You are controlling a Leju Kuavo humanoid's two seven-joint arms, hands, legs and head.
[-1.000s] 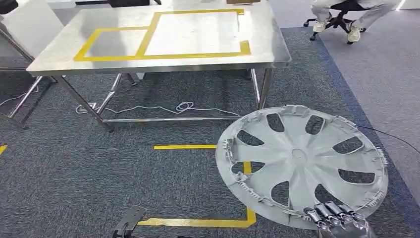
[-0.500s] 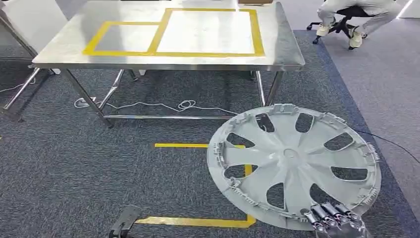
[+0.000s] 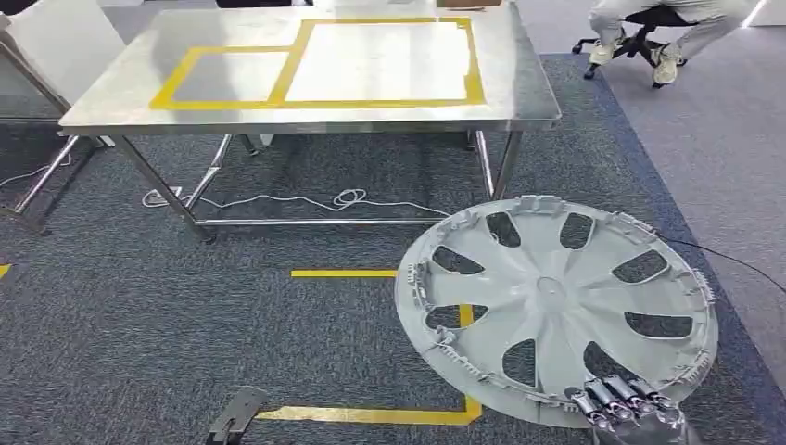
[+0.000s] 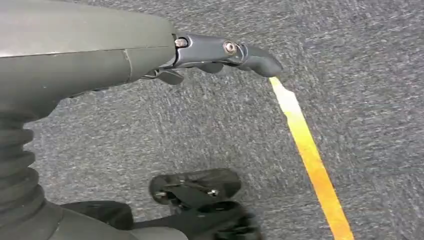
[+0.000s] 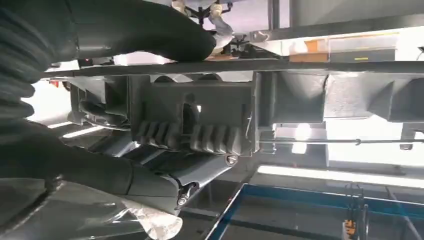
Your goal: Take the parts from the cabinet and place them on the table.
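Steel table [image 3: 111, 111] on grey carpet [image 3: 139, 324]; right hand [image 3: 630, 413] fingers grip hubcap [image 3: 556, 306], left hand [image 4: 150, 55] empty.

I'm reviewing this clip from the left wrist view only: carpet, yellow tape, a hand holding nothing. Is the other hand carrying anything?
Observer: Yes. The right hand grips a grey wheel cover at its rim.
Operator: Is the table in sight?
Observer: A steel table stands ahead, with yellow tape rectangles marked on its top.
Operator: Anyone nearby?
Observer: A person sits on a chair beyond the table's far right corner.
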